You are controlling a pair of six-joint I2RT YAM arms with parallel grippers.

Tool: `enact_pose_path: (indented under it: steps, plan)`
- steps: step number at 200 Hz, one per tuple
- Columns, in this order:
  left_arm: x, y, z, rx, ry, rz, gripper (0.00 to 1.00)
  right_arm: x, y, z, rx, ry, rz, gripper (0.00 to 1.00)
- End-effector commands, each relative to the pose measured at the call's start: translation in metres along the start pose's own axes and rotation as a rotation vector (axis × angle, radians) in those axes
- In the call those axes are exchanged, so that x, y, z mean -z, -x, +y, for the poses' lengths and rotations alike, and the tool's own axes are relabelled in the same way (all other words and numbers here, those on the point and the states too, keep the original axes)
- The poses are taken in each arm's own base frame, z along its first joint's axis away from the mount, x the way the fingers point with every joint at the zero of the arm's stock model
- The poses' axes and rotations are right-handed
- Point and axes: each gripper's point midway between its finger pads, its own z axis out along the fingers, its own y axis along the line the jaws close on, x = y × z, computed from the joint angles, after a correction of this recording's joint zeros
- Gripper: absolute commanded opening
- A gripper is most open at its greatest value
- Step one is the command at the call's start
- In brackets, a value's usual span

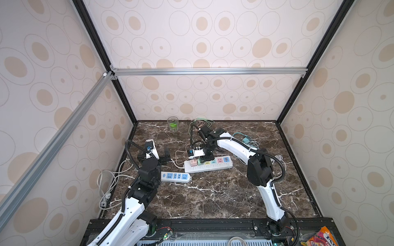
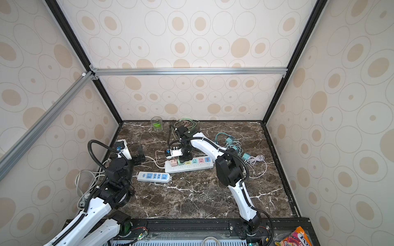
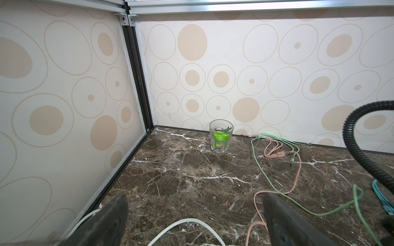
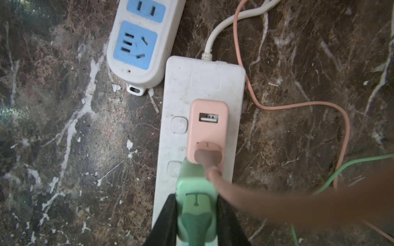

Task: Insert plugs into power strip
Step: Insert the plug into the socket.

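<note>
Contact is made with the green plug by the right claw, whose jaws are narrowed onto its sides. The plug is held on the white power strip, at the socket directly under the claw; whether it is pressed fully home cannot be told. Just ahead of the claw, touching the green plug, the pink plug is seen seated in the end socket. Further along the strip, four sockets are seen free. Behind the claw's arm, well apart from the strip, two teal plugs are seen unplugged. Far off to the side, the left claw is spread wide and empty. The task is judged under half done.
</note>
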Motion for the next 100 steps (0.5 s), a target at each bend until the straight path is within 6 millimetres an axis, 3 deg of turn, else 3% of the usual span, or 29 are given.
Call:
enact_pose_path:
  steps: [1,100]
  plan:
    - [0.000,0.000,0.004,0.011,0.022,0.002,0.98,-0.035,-0.033,0.021,-0.046,0.110,0.130,0.00]
    - [-0.004,-0.003,0.001,0.012,0.014,0.015,0.99,-0.056,-0.046,0.023,-0.076,0.114,0.218,0.00]
